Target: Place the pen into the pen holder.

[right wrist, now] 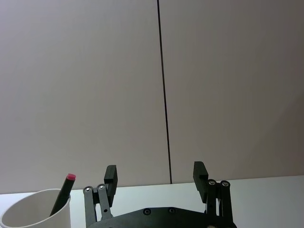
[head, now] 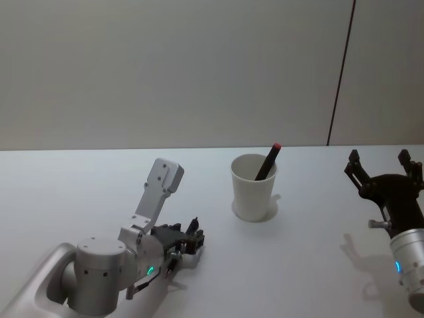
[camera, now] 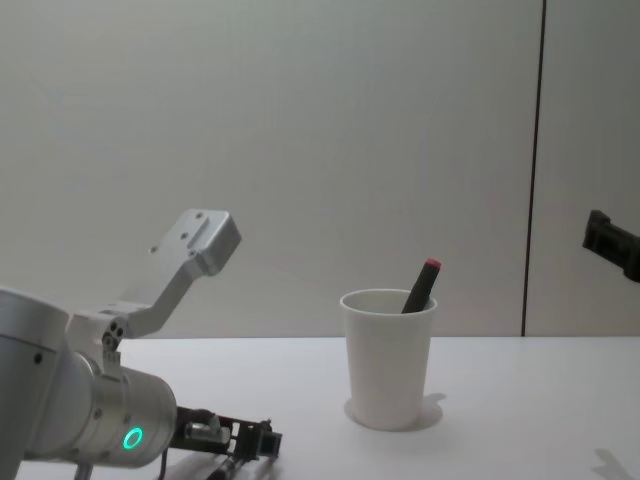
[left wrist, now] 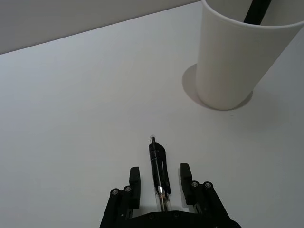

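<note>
Leaning in the pen holder (head: 253, 195) is a red-tipped pen (head: 267, 163).

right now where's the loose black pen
In the left wrist view the black pen lies between the open fingers of the left gripper, to the robot's left of the pen holder.

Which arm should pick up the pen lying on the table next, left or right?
Left. The left gripper sits low over the table with the loose pen lying between its open jaws, the cup just ahead. The right gripper hangs open in the air off to the cup's right, away from that pen.
</note>
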Tool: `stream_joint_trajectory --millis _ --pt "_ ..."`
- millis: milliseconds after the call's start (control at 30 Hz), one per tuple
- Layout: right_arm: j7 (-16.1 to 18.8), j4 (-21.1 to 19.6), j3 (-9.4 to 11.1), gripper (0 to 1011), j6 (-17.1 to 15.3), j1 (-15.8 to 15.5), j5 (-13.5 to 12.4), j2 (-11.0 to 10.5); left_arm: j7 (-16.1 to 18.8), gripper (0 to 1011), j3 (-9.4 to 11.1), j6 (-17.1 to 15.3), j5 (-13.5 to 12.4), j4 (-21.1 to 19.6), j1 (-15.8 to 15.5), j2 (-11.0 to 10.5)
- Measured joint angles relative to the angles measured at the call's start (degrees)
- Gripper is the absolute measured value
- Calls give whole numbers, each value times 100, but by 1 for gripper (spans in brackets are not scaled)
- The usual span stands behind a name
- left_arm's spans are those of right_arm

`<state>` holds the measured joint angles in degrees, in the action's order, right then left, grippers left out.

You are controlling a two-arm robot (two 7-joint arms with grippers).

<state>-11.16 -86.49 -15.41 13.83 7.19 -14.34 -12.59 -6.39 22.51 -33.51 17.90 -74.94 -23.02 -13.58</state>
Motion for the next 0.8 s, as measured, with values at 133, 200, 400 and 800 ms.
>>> stream_joint_trajectory --millis 133,200,400,800 --pt "0 0 0 1001 0 0 0 0 14 449 -12 19 6 21 0 2" --pt "0 0 0 1001 0 0 0 0 20 411 -13 24 6 26 0 3" --pt "0 0 0 1001 0 0 0 0 48 189 -17 49 -44 51 11 5" --pt "0 0 0 1002 0 0 0 0 107 172 24 89 -305 36 52 -1"
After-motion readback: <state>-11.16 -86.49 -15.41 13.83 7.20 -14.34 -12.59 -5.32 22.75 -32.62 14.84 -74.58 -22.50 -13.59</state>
